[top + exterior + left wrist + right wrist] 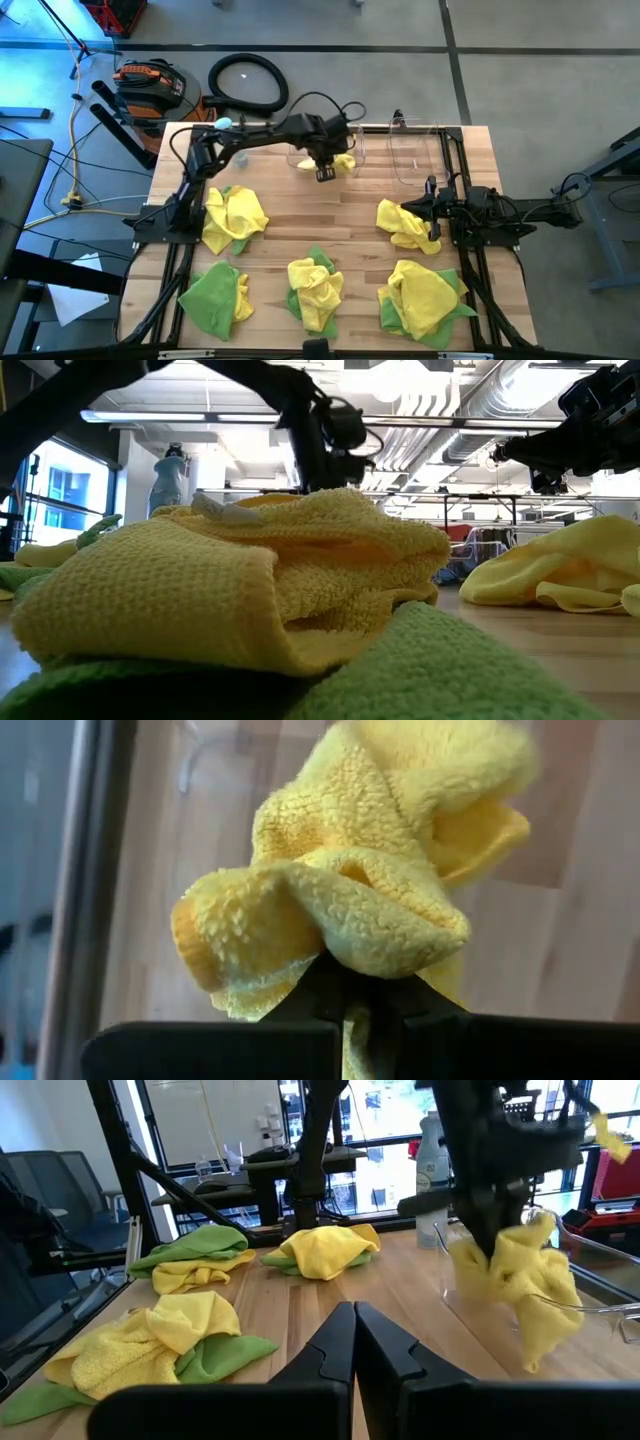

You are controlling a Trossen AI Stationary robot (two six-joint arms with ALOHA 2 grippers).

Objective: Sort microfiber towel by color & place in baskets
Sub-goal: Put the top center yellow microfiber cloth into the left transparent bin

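Left pincer (326, 172) clamped on a yellow towel (343, 163), hanging over the wider basket (322, 145) at the far edge of the surface (300, 225). Narrower basket (417, 150) just to its right. Right pincer (434, 226) pressed together on nothing, low beside another yellow towel (403, 226). Nearer than both pincers, yellow and green towel heaps (314, 290) spread over the surface.

Even, bright overhead light on the table (320, 215), shadows faint. In the low view, ceiling lamps (200, 417) glare and the nearest yellow towel (250, 575) blurs at close range. Left wrist view: background soft.
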